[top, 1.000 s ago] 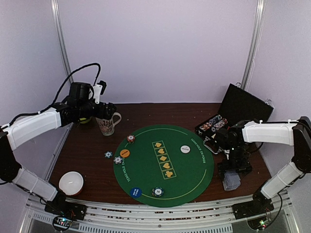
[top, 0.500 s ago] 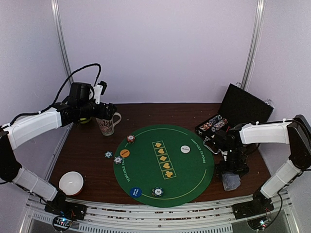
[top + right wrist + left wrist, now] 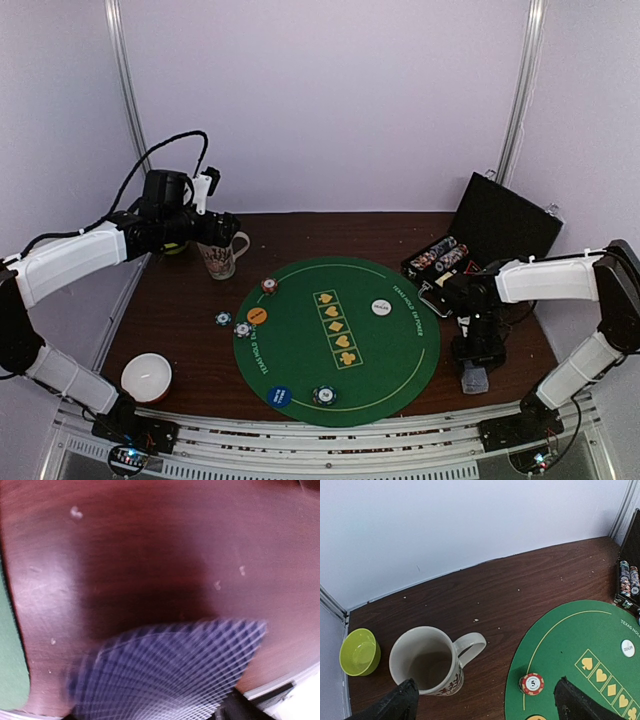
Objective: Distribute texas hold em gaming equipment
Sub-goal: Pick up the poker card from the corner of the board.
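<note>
The right gripper [image 3: 477,352] points down at the table [image 3: 150,545], directly over the stack of playing cards [image 3: 475,380]. Whether its jaws are spread or closed on the cards cannot be determined. In the right wrist view the cards [image 3: 170,672] lie back side up immediately beneath the gripper, blurred. The green mat [image 3: 300,320] lies to the gripper's left, and the chip case [image 3: 440,256] lies just beyond it. The left gripper [image 3: 487,690], jaws fully spread, hovers above the mug [image 3: 427,660], well apart from the cards.
</note>
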